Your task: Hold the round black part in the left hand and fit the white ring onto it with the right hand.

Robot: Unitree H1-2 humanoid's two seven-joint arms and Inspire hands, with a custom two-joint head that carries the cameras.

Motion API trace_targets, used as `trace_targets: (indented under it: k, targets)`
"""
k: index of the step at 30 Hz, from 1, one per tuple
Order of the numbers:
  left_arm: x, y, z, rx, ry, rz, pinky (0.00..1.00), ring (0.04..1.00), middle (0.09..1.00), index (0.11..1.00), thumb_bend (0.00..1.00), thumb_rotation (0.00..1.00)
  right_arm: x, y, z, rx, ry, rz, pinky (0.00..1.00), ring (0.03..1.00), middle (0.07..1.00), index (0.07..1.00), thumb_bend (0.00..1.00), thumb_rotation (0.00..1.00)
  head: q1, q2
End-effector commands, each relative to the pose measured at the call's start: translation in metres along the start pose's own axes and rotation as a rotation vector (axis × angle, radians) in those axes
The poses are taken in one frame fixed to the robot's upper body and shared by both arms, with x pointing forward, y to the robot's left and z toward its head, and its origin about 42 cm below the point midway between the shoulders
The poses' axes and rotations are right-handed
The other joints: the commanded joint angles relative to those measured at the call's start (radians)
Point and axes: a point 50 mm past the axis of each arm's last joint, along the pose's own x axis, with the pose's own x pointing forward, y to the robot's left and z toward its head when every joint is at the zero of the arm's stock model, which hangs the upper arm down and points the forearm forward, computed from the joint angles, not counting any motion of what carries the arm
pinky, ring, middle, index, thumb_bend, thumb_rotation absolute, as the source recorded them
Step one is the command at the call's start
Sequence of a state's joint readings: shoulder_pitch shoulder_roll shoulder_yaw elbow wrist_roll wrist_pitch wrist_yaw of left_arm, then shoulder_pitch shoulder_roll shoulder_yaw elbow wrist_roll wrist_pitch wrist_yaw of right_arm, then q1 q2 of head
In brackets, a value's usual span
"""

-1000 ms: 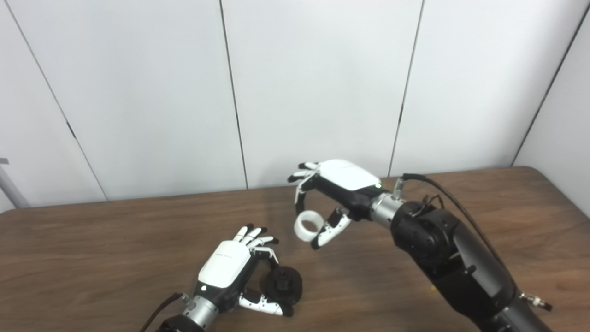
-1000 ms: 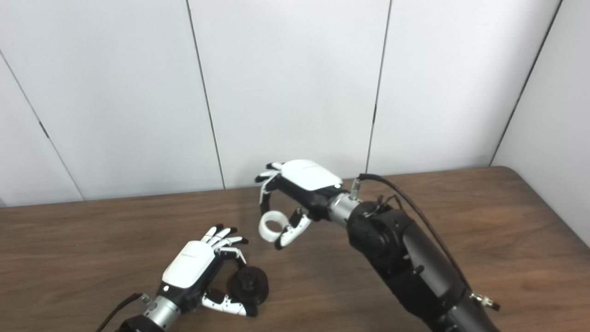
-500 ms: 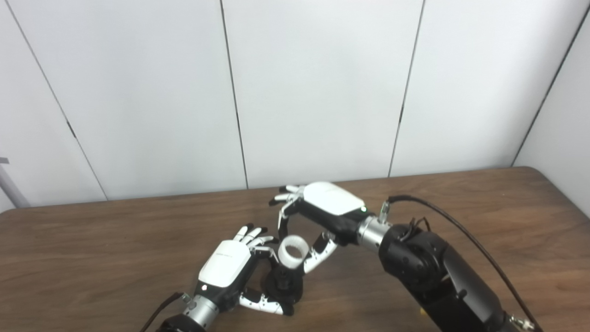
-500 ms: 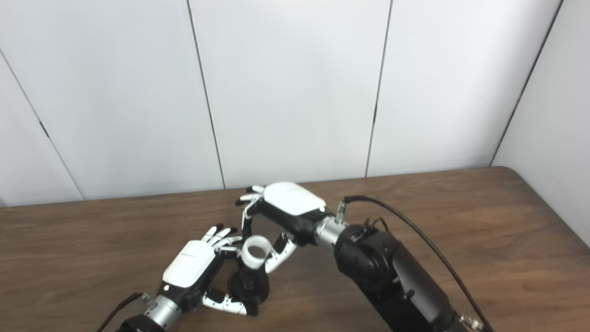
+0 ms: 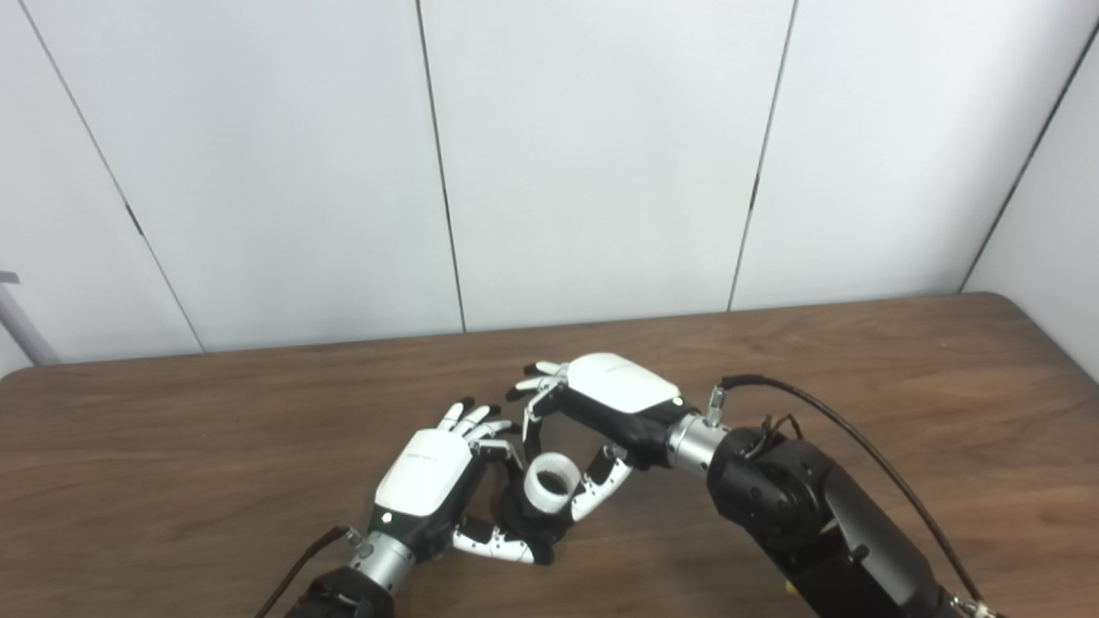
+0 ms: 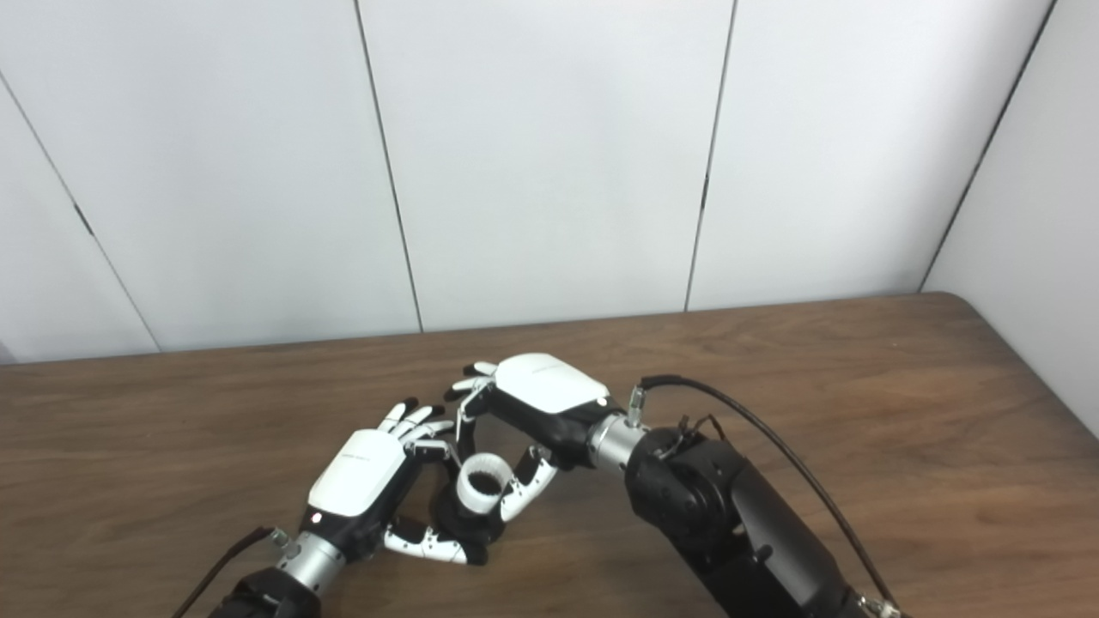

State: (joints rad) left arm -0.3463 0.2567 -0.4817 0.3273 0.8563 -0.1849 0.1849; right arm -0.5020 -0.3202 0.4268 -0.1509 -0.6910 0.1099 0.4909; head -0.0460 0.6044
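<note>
My left hand [image 5: 425, 485] rests on the table [image 5: 172, 446] and is shut on the round black part [image 5: 525, 524], pinched between thumb and fingers. My right hand [image 5: 601, 403] is shut on the white ring [image 5: 549, 483], held between a finger and the thumb. The ring sits directly on top of the black part, opening upward, with the part's dark centre showing through it. The ring also shows in the right eye view [image 6: 481, 482], over the black part [image 6: 455, 525]. Most of the black part is hidden under the ring and fingers.
The brown wooden table reaches to white wall panels [image 5: 601, 154] at the back. A black cable [image 5: 824, 412] loops off my right forearm [image 5: 798, 506]. The table's right corner [image 5: 1022, 309] lies far right.
My right hand has carried the white ring down and left, from above the table to on top of the black part. My left hand has kept hold of the part. The camera tilted slightly.
</note>
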Motion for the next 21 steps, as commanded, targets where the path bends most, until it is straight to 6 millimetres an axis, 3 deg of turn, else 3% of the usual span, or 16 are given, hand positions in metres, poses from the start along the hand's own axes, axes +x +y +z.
trace_targets:
  k: [1, 21]
  targets:
    - [-0.034, -0.049, 0.004, -0.027, 0.067, -0.188, 1.0, 0.93, 0.829, 0.48, 0.52, 0.05, 0.005, -0.016, 0.009, -0.031, -0.049, -0.067, 0.95, 0.965, 0.874, 0.475, 0.52, 0.13, 0.001, 0.003]
    - [-0.04, -0.041, 0.028, -0.063, 0.06, -0.176, 1.0, 0.95, 0.843, 0.48, 0.52, 0.05, 0.011, -0.008, 0.022, -0.012, -0.095, -0.046, 0.97, 0.97, 0.883, 0.475, 0.52, 0.13, 0.026, 0.02]
